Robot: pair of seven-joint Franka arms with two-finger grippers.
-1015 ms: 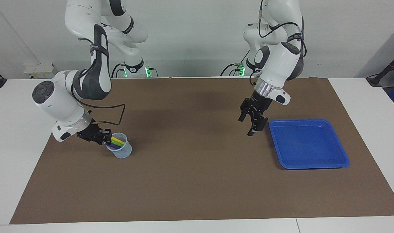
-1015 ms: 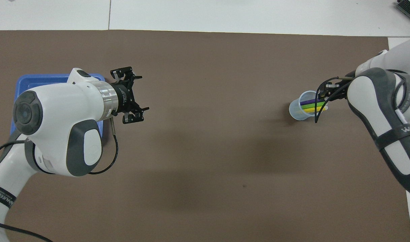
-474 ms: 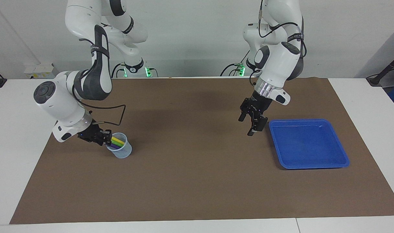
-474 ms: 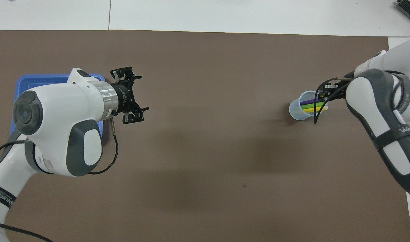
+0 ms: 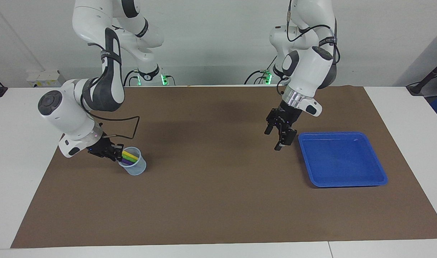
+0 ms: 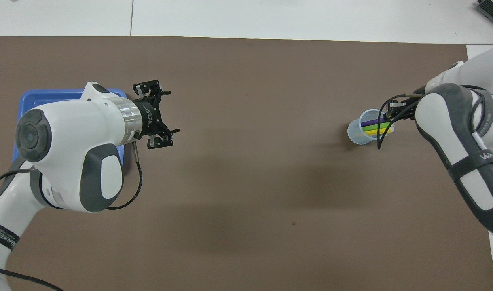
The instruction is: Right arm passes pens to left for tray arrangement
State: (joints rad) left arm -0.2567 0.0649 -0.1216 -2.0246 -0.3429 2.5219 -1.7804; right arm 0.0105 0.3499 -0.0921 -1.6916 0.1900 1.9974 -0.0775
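Note:
The three pens, yellow [image 5: 129, 154], green [image 5: 131, 158] and purple [image 5: 126, 162], stand slanted in a small translucent cup [image 5: 137, 168] toward the right arm's end of the mat. My right gripper [image 5: 117, 153] is at the cup's rim with its fingertips partly closed; seen from overhead, the right gripper [image 6: 393, 112] seems to pinch the upper end of the purple pen [image 6: 371, 121]. The yellow pen's [image 6: 377, 131] pale end sticks out free. My left gripper [image 5: 280, 138] hangs open and holds nothing, over the mat beside the blue tray [image 5: 342, 159]. The left arm waits.
A brown mat [image 5: 211, 193] covers most of the white table. Nothing lies in the tray [image 6: 48, 97], which the left arm partly covers in the overhead view. A black cable [image 5: 130, 125] loops from the right wrist above the cup.
The right gripper's fingers have partly closed at the pens' upper ends, and its forearm has barely moved. The cup, the tray and the left arm have not moved.

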